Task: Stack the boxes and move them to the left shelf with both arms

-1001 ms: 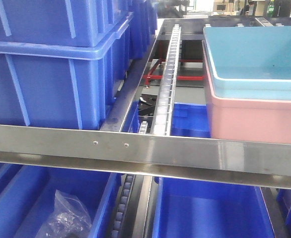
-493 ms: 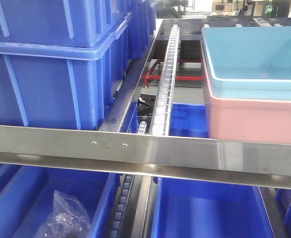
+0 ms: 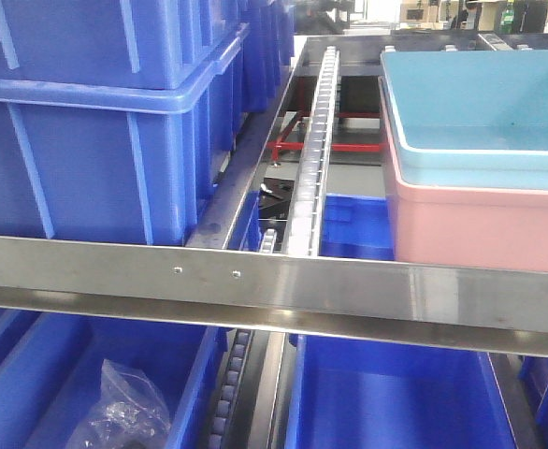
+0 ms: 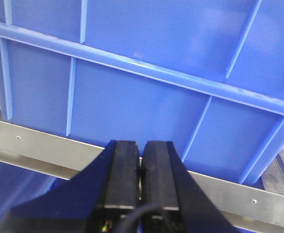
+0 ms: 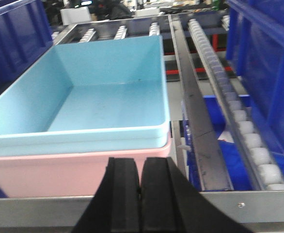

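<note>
Sky-blue bin (image 5: 108,92) nested in salmon-pink bin (image 5: 79,167) at the shelf's front rail (image 3: 274,285) — dead ahead of the clenched, empty right gripper (image 5: 141,194), long axis running away; left gripper (image 4: 142,179) — likewise clenched — faces a dark blue crate (image 4: 147,97).

Bright even indoor light, soft glare on steel front rail (image 3: 349,290), slightly soft focus

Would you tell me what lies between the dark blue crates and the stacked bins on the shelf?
In the front view, a white roller track runs between the crates and the stacked bins; gaps beside it show lower blue crates.
</note>
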